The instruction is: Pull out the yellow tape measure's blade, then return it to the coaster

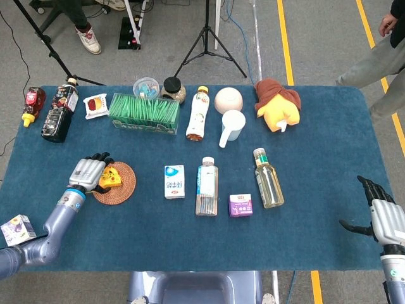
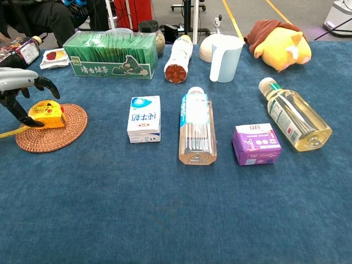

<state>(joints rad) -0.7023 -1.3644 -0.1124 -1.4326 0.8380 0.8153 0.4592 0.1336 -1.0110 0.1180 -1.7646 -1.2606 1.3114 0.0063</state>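
Observation:
The yellow tape measure (image 1: 114, 177) (image 2: 47, 113) lies on the round woven coaster (image 1: 123, 189) (image 2: 60, 132) at the table's left. A short yellow strip of blade (image 2: 10, 133) runs from it leftward out of the chest view. My left hand (image 1: 89, 170) (image 2: 18, 88) hovers at the tape measure's left side, fingers arched over it and apart, the thumb at its near left edge; no firm grip shows. My right hand (image 1: 383, 217) stays far off at the table's front right edge, fingers spread and holding nothing.
A milk carton (image 1: 174, 181), a lying clear bottle (image 1: 206, 186), a purple box (image 1: 240, 204) and an oil bottle (image 1: 267, 177) fill the middle. A green tea box (image 1: 143, 113), a jug (image 1: 232, 126), a plush toy (image 1: 277, 104) and sauce bottles (image 1: 58, 114) line the back.

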